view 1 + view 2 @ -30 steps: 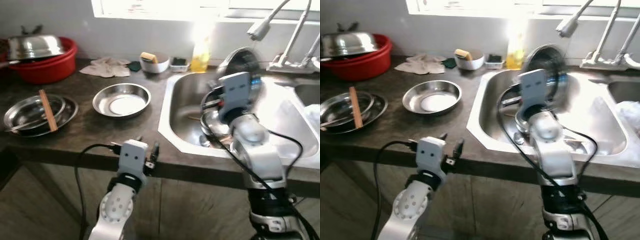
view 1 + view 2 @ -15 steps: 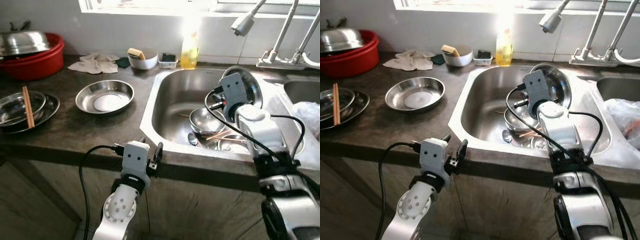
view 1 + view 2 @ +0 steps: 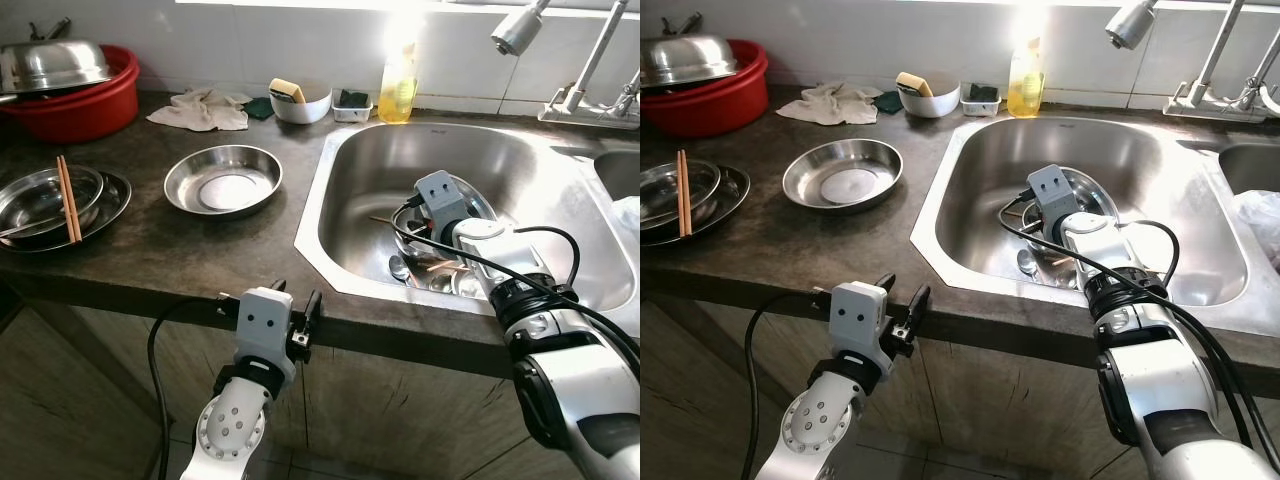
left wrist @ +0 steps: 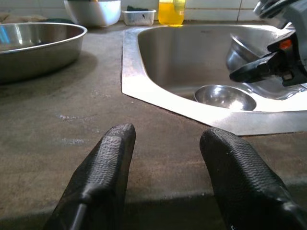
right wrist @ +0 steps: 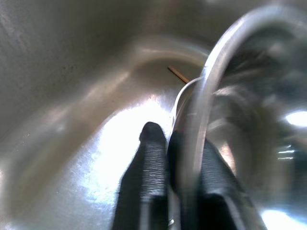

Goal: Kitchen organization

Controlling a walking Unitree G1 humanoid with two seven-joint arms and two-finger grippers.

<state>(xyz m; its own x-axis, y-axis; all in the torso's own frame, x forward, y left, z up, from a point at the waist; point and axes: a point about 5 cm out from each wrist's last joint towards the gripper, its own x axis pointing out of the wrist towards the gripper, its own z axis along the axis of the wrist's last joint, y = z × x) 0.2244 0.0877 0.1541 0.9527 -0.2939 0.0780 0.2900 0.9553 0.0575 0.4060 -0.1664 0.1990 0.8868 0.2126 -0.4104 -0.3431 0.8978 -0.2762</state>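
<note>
From the head views, the right gripper [image 3: 428, 215] is reaching down into the sink [image 3: 350, 180], pinching the rim of a steel plate [image 3: 478, 205] over the dishes at the sink's bottom. The right wrist view is showing its fingers [image 5: 152, 163] clamped on that rim, so lifting it out to the counter [image 3: 150, 250] looks next, while the left gripper [image 4: 165, 167] is spread at the counter's front edge.

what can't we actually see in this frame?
- Right tool: pinches the rim of a steel bowl; blur hides the rest of the bowl.
- Dishes in the sink: the right arm covers them, count unclear.
- Tap: cut off by the top edge.
</note>
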